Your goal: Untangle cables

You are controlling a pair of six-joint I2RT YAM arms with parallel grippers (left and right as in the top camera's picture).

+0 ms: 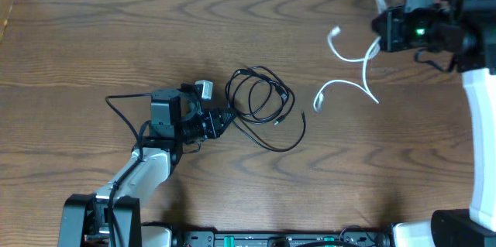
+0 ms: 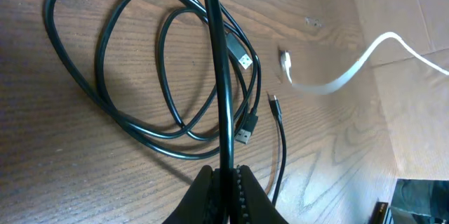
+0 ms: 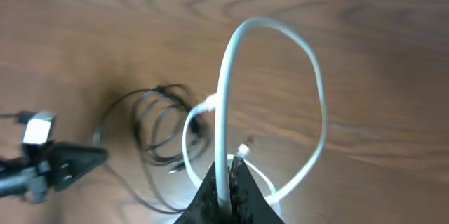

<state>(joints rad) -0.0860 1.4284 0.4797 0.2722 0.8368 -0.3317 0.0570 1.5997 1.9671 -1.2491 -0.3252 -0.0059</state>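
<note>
Care helps. The left gripper (image 2: 226, 177) is clamped on a black cable (image 2: 222, 90); the right gripper (image 3: 226, 175), at two o'clock, on the white cable (image 3: 223, 97). Both should pull apart slowly.

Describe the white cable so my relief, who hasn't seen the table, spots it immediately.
On the wooden table, look at the right half, away from the black cables coiled near the centre. The white cable curves there in open arcs, one stretch pinched in the shut right gripper. It is the only white cord, lying clear of the black coil.

Two black cables (image 2: 224, 97), one white cable (image 3: 223, 112)
</note>
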